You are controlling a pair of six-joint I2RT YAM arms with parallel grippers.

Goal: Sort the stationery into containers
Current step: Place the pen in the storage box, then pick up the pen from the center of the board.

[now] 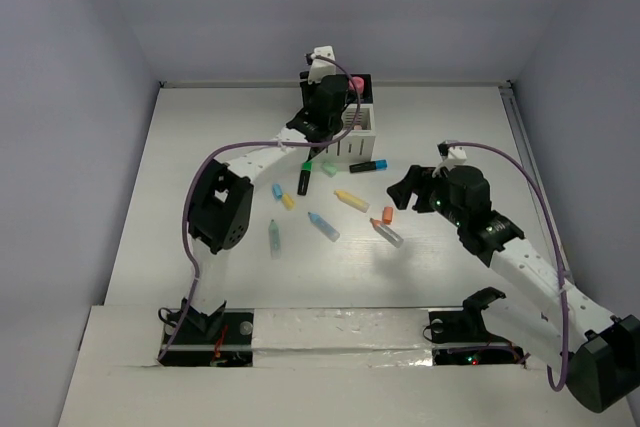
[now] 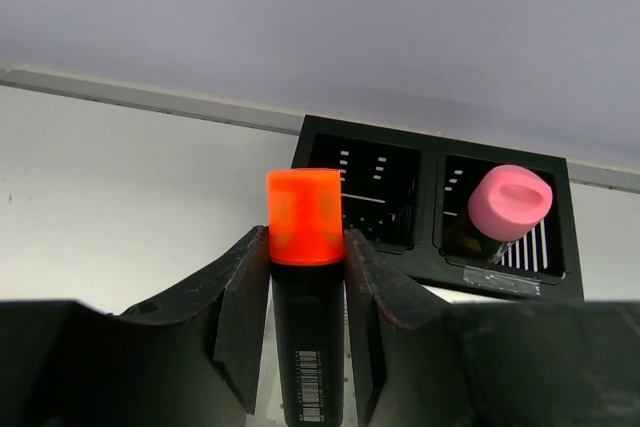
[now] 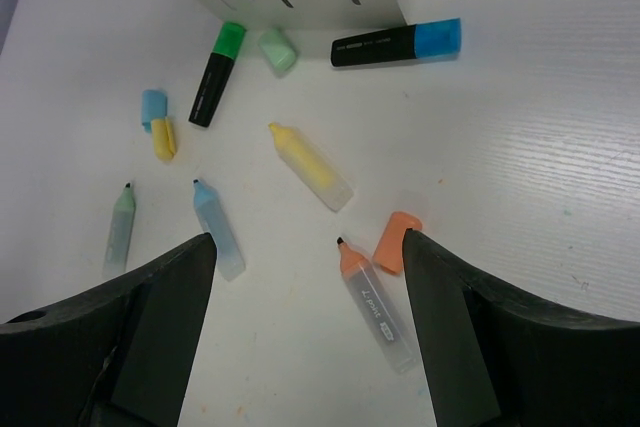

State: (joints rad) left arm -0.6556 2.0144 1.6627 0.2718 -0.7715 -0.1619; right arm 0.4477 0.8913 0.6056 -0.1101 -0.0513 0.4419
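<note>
Top external: white table [image 1: 200, 147] is carrying everything. Organizer [image 1: 368, 129] is sitting toward 12 o'clock on it, white slatted compartments nearer, black ones behind. Left gripper [image 1: 325, 97] is hovering at the organizer's 9 o'clock side, clenched on an orange-capped black marker [image 2: 305, 217]. The barrel is pinched between both fingers, with the cap pointing toward the black compartments. Pink-capped marker [image 2: 510, 199] is leaning tilted in the right-hand black compartment. Right gripper [image 1: 405, 192] is hanging released, jaws wide with nothing between them, at 3 o'clock of the loose scatter mid-table.

Right wrist view is showing that scatter:
- Blue-capped black marker [image 3: 398, 42] lying just beside the organizer's white wall at 1 o'clock
- Green-capped black marker [image 3: 215, 74] at 11
- Yellow highlighter [image 3: 310, 167] at centre
- Uncapped orange highlighter [image 3: 378, 297] at 5, an orange cap [image 3: 396, 242] touching it
- Blue highlighter [image 3: 217, 229] and pale green highlighter [image 3: 120, 232] at 8
- Loose green cap [image 3: 278, 50] at 12
- Blue piece [image 3: 152, 107] and yellow piece [image 3: 163, 139] touching at 10
</note>
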